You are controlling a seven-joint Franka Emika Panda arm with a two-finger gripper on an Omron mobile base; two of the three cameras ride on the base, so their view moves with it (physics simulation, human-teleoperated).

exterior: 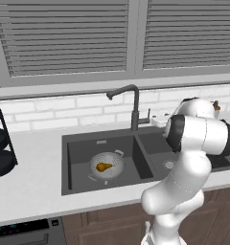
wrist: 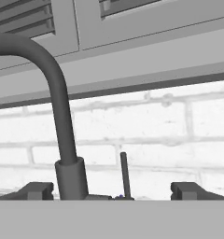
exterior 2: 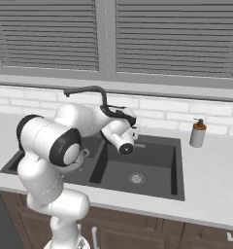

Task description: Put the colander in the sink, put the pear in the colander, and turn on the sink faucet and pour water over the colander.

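The colander (exterior: pixel 106 166) sits in the left basin of the sink (exterior: pixel 78 143) with the pear (exterior: pixel 104 166) inside it. The claw (wrist: pixel 112 191) hangs wide, empty, right at the sink faucet (wrist: pixel 62 140), its lever (wrist: pixel 125 175) between the fingertips (wrist: pixel 37 190).

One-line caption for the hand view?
Open gripper faces the sink faucet, its thin lever standing upright between the fingertips, white brick wall behind.

Pale counter (exterior: pixel 30 191) with sunken sink (exterior: pixel 78 143), soap dispenser (exterior 2: pixel 198 133), dark rack (exterior: pixel 2 143)
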